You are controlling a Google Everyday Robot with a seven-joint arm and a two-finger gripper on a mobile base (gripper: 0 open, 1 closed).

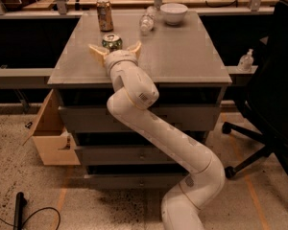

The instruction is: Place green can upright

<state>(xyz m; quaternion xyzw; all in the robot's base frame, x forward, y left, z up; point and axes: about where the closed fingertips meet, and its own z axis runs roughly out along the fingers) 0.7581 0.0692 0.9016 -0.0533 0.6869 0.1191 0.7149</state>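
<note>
So the big grey worktop (182,56) takes up the upper middle of the view, and the white arm (153,123) snakes up from the floor at about 6 o'clock and bends over its front edge. There's a black office chair (273,80) off at 3 o'clock and an open cardboard box at 8 o'clock of the cabinet.

The pincer (114,45) sits low on the worktop near the front-left, fingers spread wide. The white bowl (174,12) is way back at 12 o'clock, with a clear bottle (147,20) lying just at its 8 o'clock and an orange-gold can (104,14) upright at 11 o'clock. The green can (112,41) stands upright right between the spread fingers, not pinched.
</note>
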